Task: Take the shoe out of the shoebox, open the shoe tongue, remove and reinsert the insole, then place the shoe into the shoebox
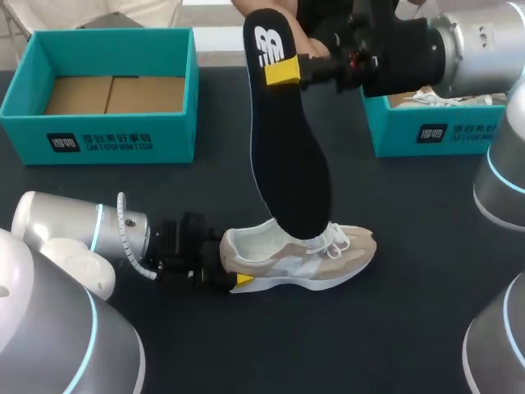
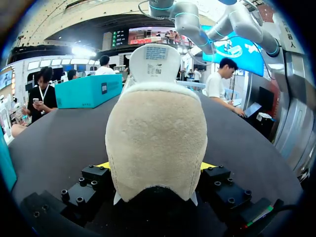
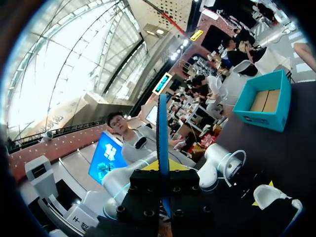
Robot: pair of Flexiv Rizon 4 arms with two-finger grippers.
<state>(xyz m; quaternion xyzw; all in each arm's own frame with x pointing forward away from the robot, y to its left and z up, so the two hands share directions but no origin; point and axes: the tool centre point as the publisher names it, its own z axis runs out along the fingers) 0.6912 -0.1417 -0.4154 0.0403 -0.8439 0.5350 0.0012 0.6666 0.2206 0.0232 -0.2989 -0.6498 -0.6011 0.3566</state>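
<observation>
L tool [image 1: 232,269] clamped on fuzzy beige shoe's [image 1: 303,258] round heel, sole flat on tabletop [image 1: 410,328]. R tool [image 1: 276,71] clamped on thin black insole [image 1: 291,156], toe end in air above shoe.

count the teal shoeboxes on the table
2. The left shoebox stands open at the far left in the head view, showing bare cardboard inside. The right shoebox is at the far right, partly hidden behind the right arm.
</observation>
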